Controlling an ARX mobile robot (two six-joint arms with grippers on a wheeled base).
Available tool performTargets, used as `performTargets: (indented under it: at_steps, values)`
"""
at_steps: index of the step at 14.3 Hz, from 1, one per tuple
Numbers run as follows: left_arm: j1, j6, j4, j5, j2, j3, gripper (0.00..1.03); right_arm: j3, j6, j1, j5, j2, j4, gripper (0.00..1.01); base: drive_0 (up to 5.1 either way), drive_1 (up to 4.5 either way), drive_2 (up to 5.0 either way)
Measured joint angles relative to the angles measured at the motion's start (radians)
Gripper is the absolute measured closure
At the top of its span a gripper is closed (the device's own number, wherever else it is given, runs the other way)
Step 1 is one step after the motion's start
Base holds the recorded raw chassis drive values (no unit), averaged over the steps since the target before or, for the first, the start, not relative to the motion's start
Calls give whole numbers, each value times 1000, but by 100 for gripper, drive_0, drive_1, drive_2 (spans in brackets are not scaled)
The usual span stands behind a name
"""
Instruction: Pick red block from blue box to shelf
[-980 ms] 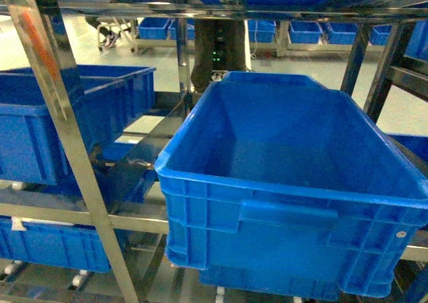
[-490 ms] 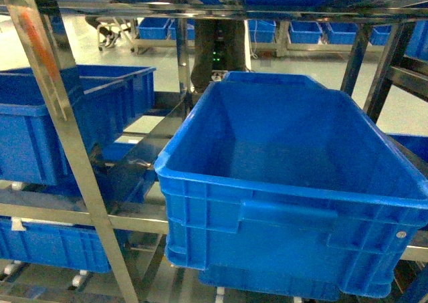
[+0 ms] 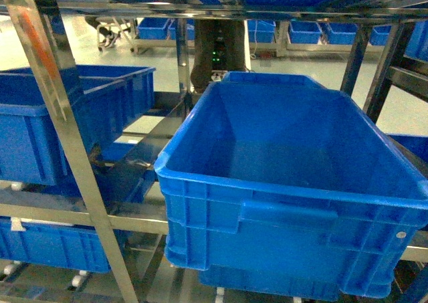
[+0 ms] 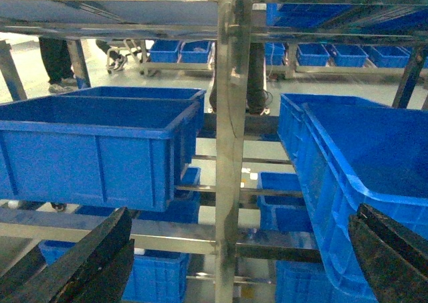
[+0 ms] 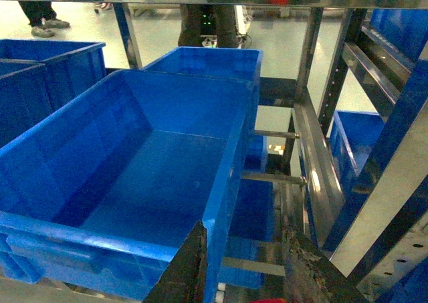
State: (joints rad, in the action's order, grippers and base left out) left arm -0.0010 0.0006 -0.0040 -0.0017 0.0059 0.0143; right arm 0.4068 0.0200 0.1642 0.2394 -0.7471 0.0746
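Observation:
Only a sliver of the red block (image 5: 267, 300) shows, at the bottom edge of the right wrist view between the two dark fingers. My right gripper (image 5: 244, 231) is shut on it, in front of the right rim of a large dark blue crate (image 5: 134, 169). My left gripper (image 4: 242, 213) stands wide open with nothing between its fingers, facing a steel upright of the shelf (image 4: 231, 136). The shelf (image 3: 67, 149) fills the head view, where neither gripper appears. The blue box is in view.
Dark blue ribbed crates sit on the shelf: a big one (image 3: 294, 182) front and centre, others at left (image 3: 40, 129) and below (image 3: 47, 246). Steel uprights (image 5: 394, 182) and rails (image 5: 314, 162) stand close on the right. More crates line the far floor (image 4: 334, 54).

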Motion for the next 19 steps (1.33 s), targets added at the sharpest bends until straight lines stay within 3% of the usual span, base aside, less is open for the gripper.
performTargets:
  at_steps: [3,7,11,15,17,19]
  values:
    - [0,0,0,1,0,0,5,23,-1,-31,-16,-82,-22,73,0,0,0]
    - [0,0,0,1,0,0,5,305,-58,-199,-2,-483,-16,73,0,0,0]
    - [0,0,0,1,0,0,5,406,-91,-234,31,-601,-77,73,0,0,0]
    - [0,0,0,1,0,0,5,497,-108,-299,92,-763,-113,73,0,0,0]
    - [0,0,0,1,0,0,5,505,-101,-336,65,-830,-84,73,0,0,0]
    - [0,0,0,1,0,0,5,559,-90,-336,47,-911,-73,73,0,0,0]
